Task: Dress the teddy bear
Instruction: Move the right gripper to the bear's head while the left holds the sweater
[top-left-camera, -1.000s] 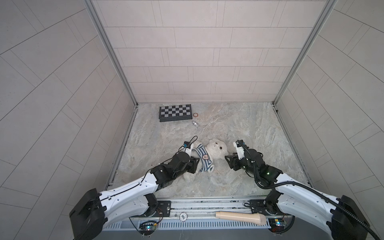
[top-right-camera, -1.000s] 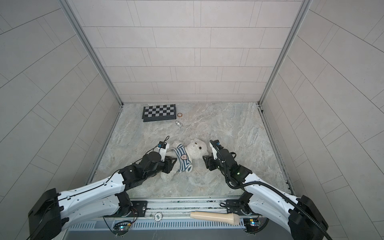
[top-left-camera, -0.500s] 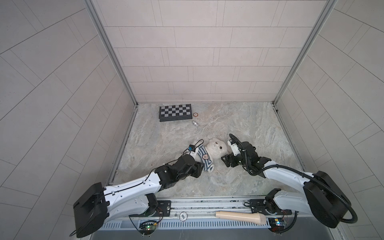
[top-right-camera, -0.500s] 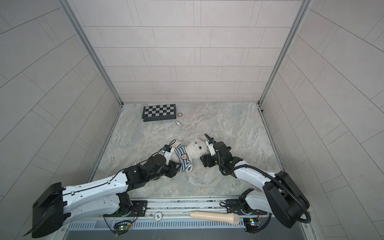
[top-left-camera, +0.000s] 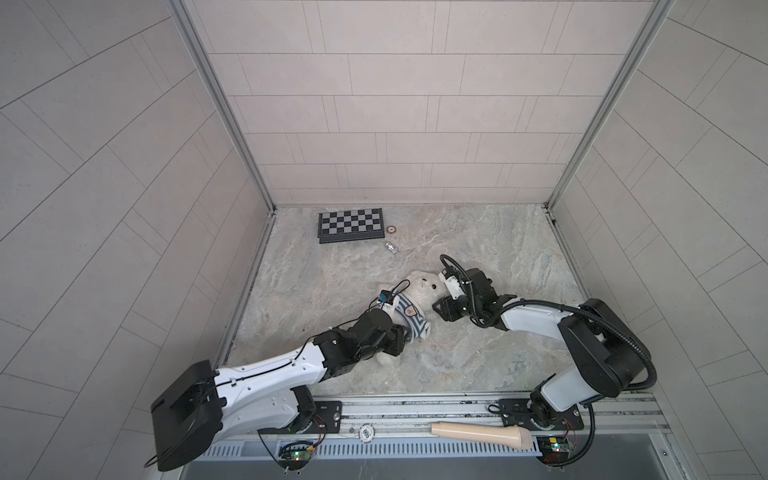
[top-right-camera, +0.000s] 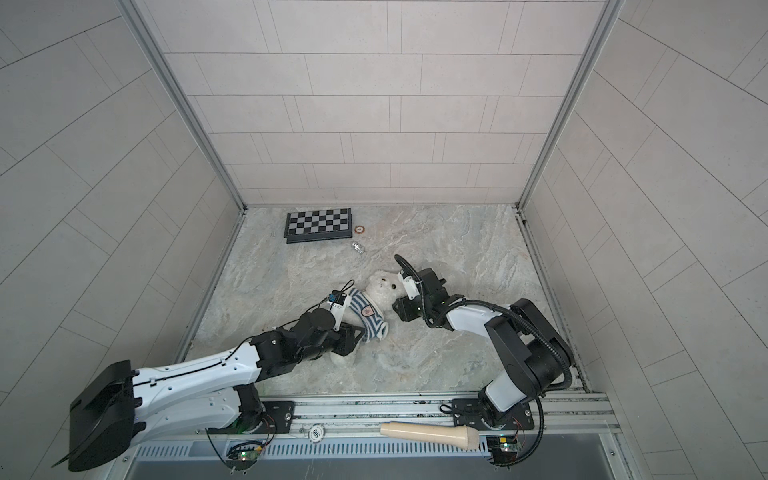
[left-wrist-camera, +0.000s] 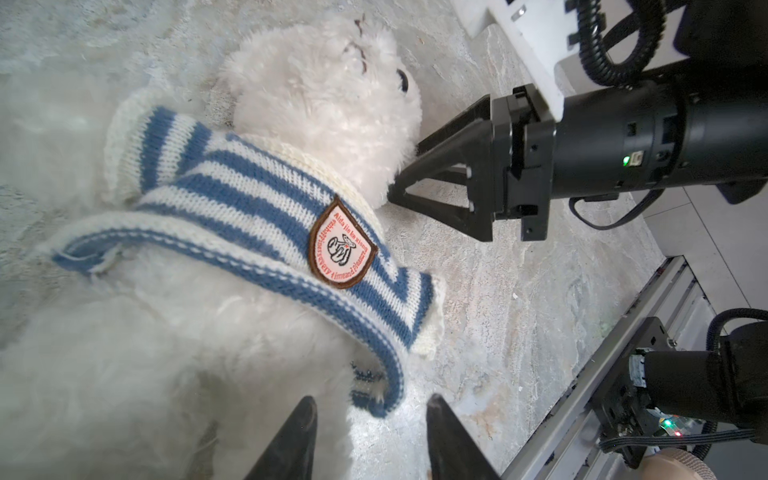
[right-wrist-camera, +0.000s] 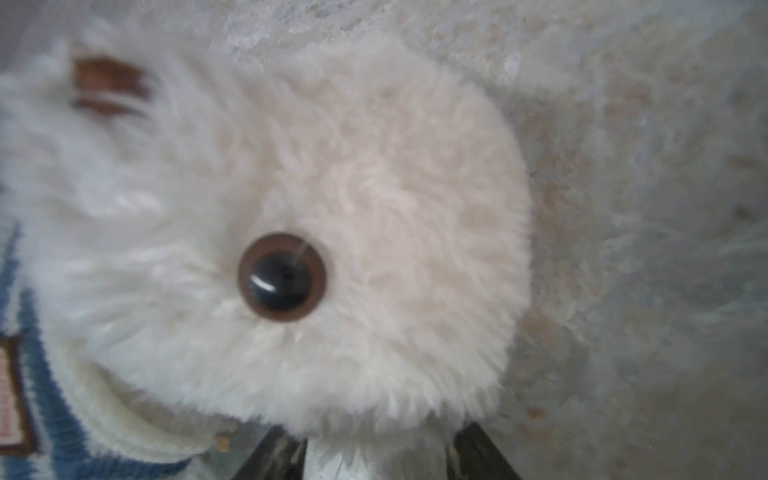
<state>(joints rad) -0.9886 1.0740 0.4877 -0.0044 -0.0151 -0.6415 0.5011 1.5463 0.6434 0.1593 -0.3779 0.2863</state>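
Teddy bear (top-left-camera: 419, 286) laid mid-desk (top-left-camera: 498, 249). Striped sweater (top-left-camera: 409, 313) passed over head, bunched at chest; one sleeve with arm through, other seemingly empty, hem not yet drawn down. Left claw (left-wrist-camera: 370, 415) held part open, empty, at hem. Right claw (right-wrist-camera: 376, 440) set against head; grip cannot be told.

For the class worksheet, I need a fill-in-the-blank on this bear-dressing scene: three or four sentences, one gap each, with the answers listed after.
The teddy bear lies on the table wearing a knitted sweater striped white and ____.
The right claw is at the bear's ____.
The sweater's shield-shaped badge has a ____ border.
The checkered item lying flat on the table is a ____.
Missing words: blue; head; brown; chessboard.
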